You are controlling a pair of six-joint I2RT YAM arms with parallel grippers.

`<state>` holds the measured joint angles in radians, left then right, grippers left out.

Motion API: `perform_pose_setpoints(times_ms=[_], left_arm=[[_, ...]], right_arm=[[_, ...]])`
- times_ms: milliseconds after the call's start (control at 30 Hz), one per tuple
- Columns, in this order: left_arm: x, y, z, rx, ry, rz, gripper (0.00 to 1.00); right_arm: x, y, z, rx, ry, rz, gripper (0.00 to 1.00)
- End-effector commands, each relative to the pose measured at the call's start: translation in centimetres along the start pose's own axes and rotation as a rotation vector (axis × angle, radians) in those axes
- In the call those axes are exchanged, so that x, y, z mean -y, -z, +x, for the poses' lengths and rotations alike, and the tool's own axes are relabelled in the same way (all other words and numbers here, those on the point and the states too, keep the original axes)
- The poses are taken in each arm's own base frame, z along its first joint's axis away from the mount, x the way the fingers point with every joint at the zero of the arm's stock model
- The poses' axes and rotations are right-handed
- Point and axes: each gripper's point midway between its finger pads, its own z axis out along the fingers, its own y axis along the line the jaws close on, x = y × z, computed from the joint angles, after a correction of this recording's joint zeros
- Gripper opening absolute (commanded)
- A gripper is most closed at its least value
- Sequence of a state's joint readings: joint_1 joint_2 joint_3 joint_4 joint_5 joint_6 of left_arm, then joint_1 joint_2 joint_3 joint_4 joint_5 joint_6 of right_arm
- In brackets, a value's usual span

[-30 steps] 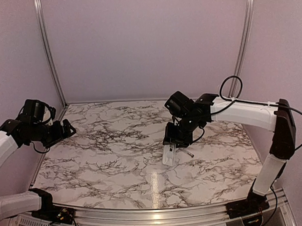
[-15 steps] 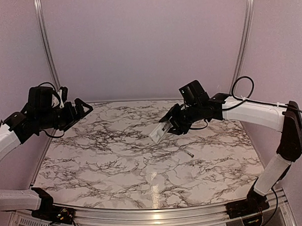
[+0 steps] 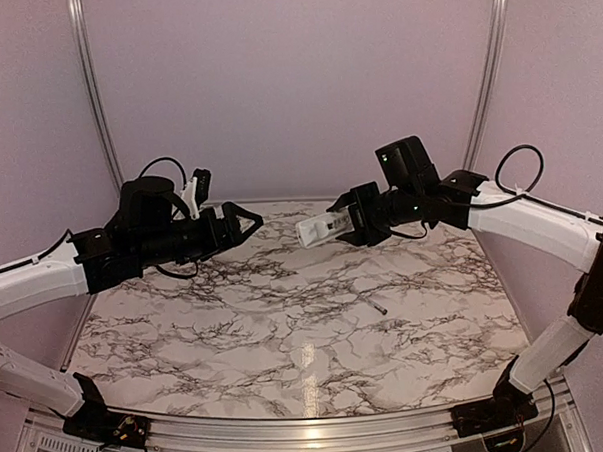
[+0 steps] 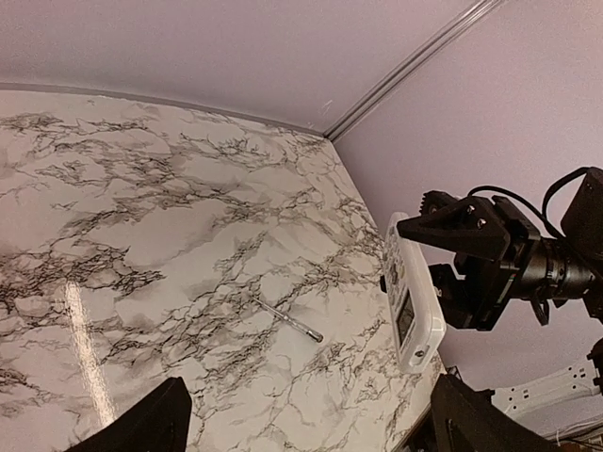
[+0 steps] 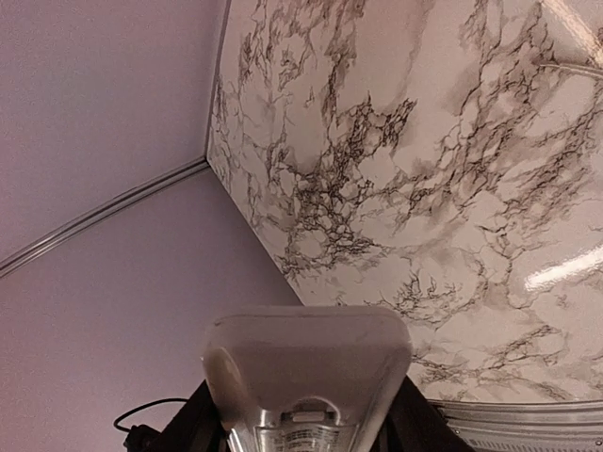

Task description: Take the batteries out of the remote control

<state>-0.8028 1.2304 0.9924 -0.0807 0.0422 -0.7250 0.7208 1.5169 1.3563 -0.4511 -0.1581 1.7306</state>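
My right gripper (image 3: pixel 359 221) is shut on one end of the remote control (image 3: pixel 322 228), a slim white bar held level in the air above the back of the marble table, its free end pointing left. My left gripper (image 3: pixel 253 221) is open and empty, also raised, facing the remote's free end with a gap between them. In the left wrist view the remote (image 4: pixel 413 303) shows a face with buttons and a small dark window, and my own gripper (image 4: pixel 309 400) stands wide open. In the right wrist view the remote (image 5: pixel 306 363) fills the jaws. No batteries show.
A thin grey rod (image 3: pixel 376 306) lies on the marble table (image 3: pixel 236 329) right of centre, below the held remote; it also shows in the left wrist view (image 4: pixel 287 318). Purple walls with metal corner rails (image 3: pixel 487 78) close the back and sides.
My right gripper has lifted the remote off the table and carried it up and back, turning it level. My left arm has swung in from the left edge toward the centre.
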Motion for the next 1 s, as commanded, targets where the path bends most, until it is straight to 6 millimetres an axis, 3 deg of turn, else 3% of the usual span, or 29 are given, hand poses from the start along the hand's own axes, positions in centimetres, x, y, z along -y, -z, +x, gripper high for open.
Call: perform_pose_setpoints(times_ms=[0,400,567,733,967], left_arm=[[4.9,-1.4,-2.5,0.089,-0.052,0.123,0.92],[9.3,-6.7,0.3,-0.019,-0.113,0.22,0.81],[9.2,-8.1,1.2,-0.059,-0.125,0.205,0.78],[9.4,-8.6,1.8,-0.083,-0.124,0.224,0.67],[9.2,-9.5,3.2,-0.135,-0.123,0.224,0.65]], right_arm=[[-0.9,0.3,0.3,0.004,-0.057,0.026,0.0],[-0.5,1.3,0.3,0.017,-0.094,0.049,0.0],[-0.6,1.4,0.4,0.01,-0.098,0.044,0.0],[-0.8,1.7,0.4,0.012,-0.108,0.029,0.0],[-1.1,2.0,0.3,0.012,-0.115,0.01,0.0]])
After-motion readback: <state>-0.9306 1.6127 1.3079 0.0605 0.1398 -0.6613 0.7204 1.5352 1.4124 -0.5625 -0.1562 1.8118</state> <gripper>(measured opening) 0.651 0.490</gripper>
